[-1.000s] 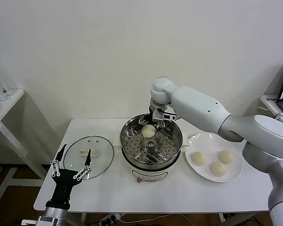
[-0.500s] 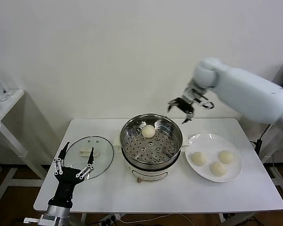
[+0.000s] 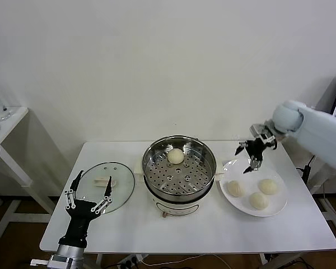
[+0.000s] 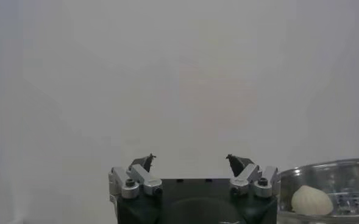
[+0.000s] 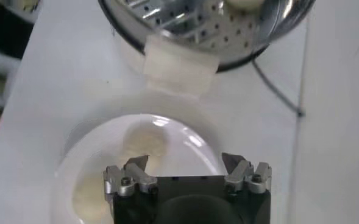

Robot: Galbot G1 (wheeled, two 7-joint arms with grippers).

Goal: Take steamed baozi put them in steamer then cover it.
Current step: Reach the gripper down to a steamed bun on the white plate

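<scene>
Right gripper [image 3: 251,156], fingers apart and empty, hovers above the plate [image 3: 274,210] near the desk's right edge, where three baozi [image 3: 236,188] wait. One bun [image 3: 175,156] sits in the steamer [image 3: 180,168] at mid-desk. The cover [image 3: 105,179] lies by the left edge, just beyond the open, idle left gripper [image 3: 88,194].

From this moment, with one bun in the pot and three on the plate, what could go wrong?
1. The open right tool hangs over the plate's far rim, not over a bun; a descent from here may miss or nudge the plate.
2. The three baozi lie close together, so the fingers may push a neighbour.
3. The lid lies flat beside the steamer, near the open left tool; its low handle may be hard to grip.
</scene>
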